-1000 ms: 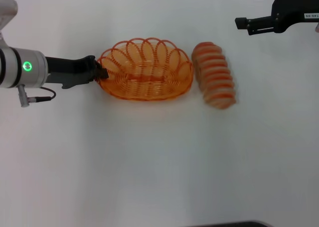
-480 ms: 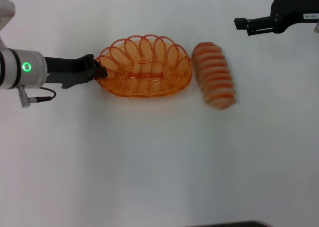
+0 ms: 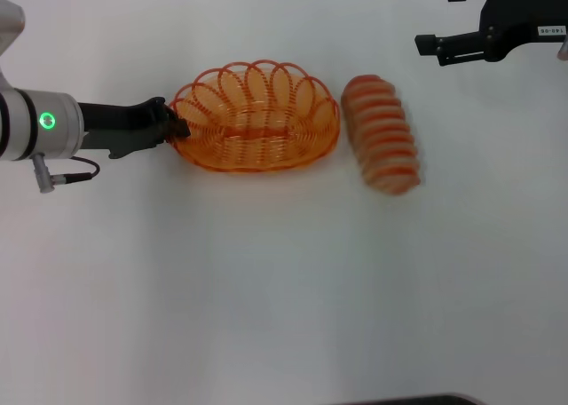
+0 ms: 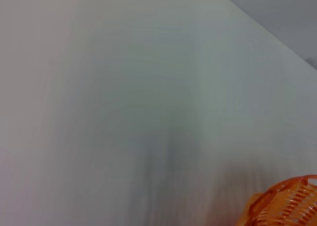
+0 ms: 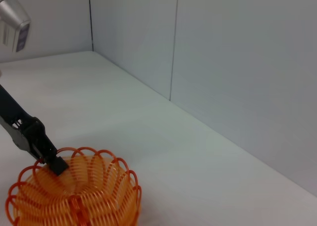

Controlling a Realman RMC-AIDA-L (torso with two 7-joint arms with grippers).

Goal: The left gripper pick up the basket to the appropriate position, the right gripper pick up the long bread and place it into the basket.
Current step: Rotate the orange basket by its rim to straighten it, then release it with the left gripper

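The left gripper [image 3: 177, 128] pinches the rim of the basket [image 3: 256, 117], positioning it; the long bread [image 3: 382, 135] lies just beyond. The right gripper [image 3: 426, 44], open and empty, must next descend.

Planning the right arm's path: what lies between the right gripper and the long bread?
Nothing: in the head view only bare white table separates the right gripper from the long bread.

A plain white counter [image 3: 266, 289] is crossing the right wrist view, while pale grey wall panels [image 5: 237, 62] are rising behind it, a vertical seam [image 5: 174, 42] dividing them.
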